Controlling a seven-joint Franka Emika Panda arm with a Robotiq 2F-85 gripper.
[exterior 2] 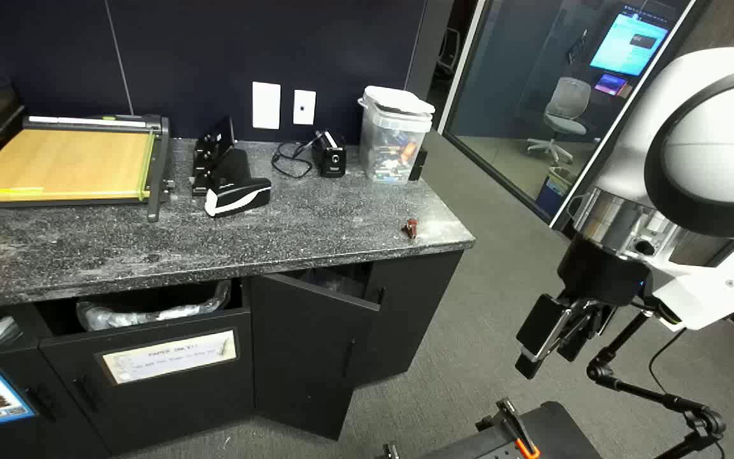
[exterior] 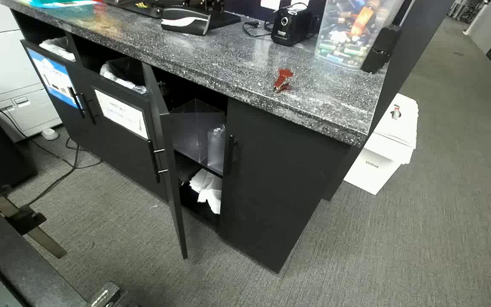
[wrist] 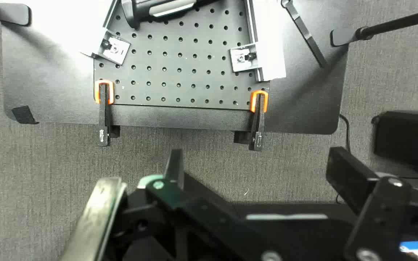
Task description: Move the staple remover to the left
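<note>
The staple remover is a small red claw-shaped thing on the speckled dark countertop, near its front right part. It shows in both exterior views, at the staple remover point(exterior: 283, 80) and the staple remover point(exterior 2: 410, 228). My gripper point(exterior 2: 548, 357) hangs in the air off the right end of the counter, apart from it. In the wrist view my gripper point(wrist: 256, 163) has its fingers wide apart with only floor between them. The staple remover is out of the wrist view.
On the countertop point(exterior 2: 316, 239) stand a clear bin point(exterior 2: 395, 137), a black sharpener point(exterior 2: 330, 156), a black punch point(exterior 2: 237, 196) and a paper cutter point(exterior 2: 67, 166). A cabinet door point(exterior 2: 309, 354) stands open below. My base table point(wrist: 303, 98) carries orange-tipped clamps point(wrist: 259, 103).
</note>
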